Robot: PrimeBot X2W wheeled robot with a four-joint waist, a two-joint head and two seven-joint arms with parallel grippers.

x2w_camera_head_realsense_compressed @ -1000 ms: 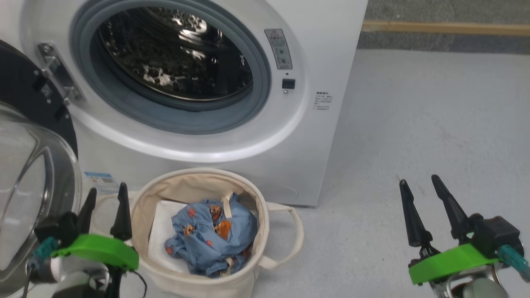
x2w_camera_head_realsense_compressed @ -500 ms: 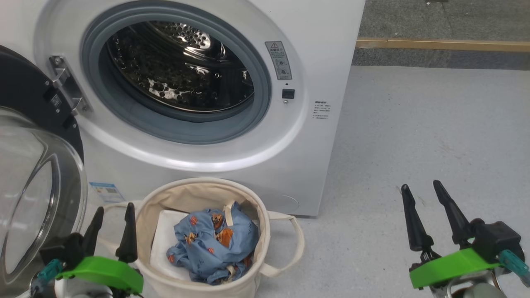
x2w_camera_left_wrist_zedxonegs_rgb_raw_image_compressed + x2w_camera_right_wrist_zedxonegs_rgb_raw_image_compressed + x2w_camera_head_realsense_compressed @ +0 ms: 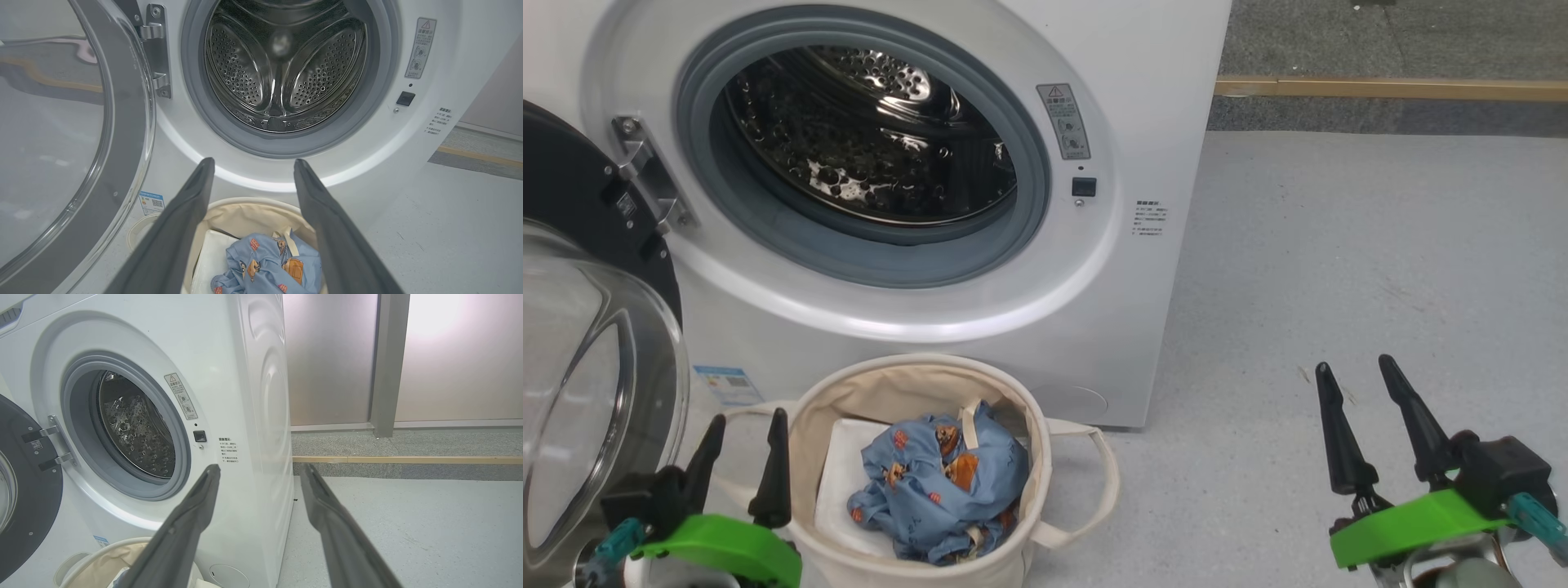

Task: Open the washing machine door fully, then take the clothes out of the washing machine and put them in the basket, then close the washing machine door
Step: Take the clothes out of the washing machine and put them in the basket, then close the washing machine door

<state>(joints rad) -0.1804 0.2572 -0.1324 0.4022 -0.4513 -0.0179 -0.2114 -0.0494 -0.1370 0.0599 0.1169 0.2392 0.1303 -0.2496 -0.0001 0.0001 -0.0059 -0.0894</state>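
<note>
At the far left, the washing machine door [image 3: 580, 351] is standing swung open, its black rim and clear domed glass hanging from the metal hinge [image 3: 645, 175] on the left of the opening. Just right of the glass, on the near side, the left gripper [image 3: 749, 416] is hovering with its two dark fingers spread apart and gripping nothing. It is sitting between the door and the left side of the basket [image 3: 915, 371], fingers pointing toward the washer. A small blue sticker [image 3: 727, 384] is showing low on the white front, just beyond those fingertips.

The basket is resting on the floor [image 3: 1380, 245] directly in front of the washing machine [image 3: 1143, 122], below the round opening, with one loop handle sticking out to the right. The clothes [image 3: 939, 478] are lying bunched inside it, on top of a flat white sheet [image 3: 837, 482] that is showing along their left edge. Behind the basket, the grey-rimmed opening is showing the perforated steel drum [image 3: 866, 139], its walls gleaming.

Further right, past the washer's corner, the right gripper [image 3: 1354, 364] is hovering over the grey floor, well apart from the machine and the basket, its fingers spread wide and gripping nothing. A yellow strip [image 3: 1388, 87] is running along the far edge of the floor.
</note>
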